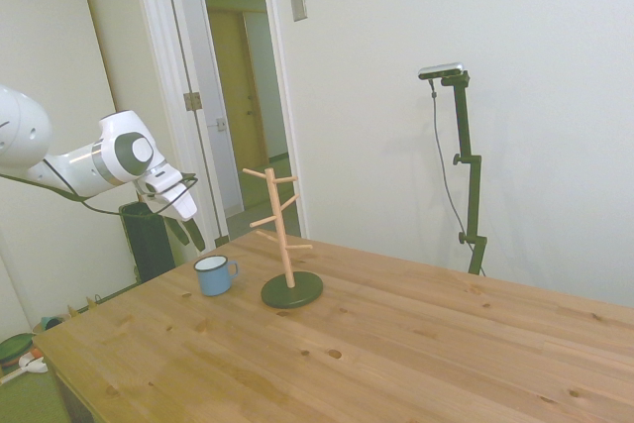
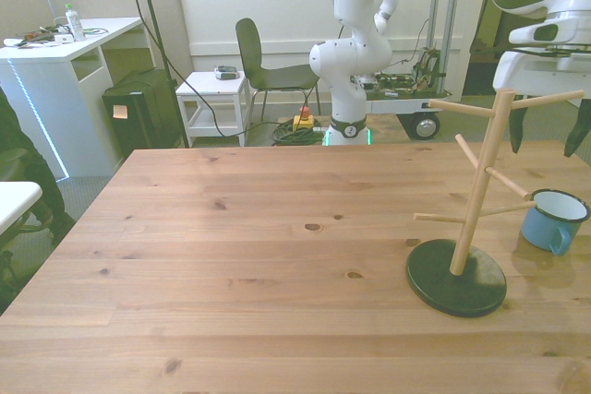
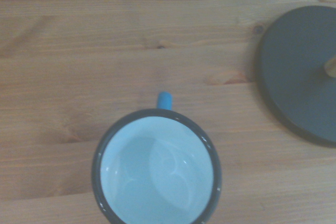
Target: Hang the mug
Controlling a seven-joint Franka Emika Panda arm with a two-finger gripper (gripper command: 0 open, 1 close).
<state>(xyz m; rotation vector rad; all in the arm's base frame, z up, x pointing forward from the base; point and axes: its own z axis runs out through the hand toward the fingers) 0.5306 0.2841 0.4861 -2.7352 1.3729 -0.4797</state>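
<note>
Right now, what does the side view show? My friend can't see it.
A small blue mug stands upright on a wooden table, beside a wooden mug tree with a dark round base. A white robot arm's open gripper hangs above the mug, not touching it.
</note>
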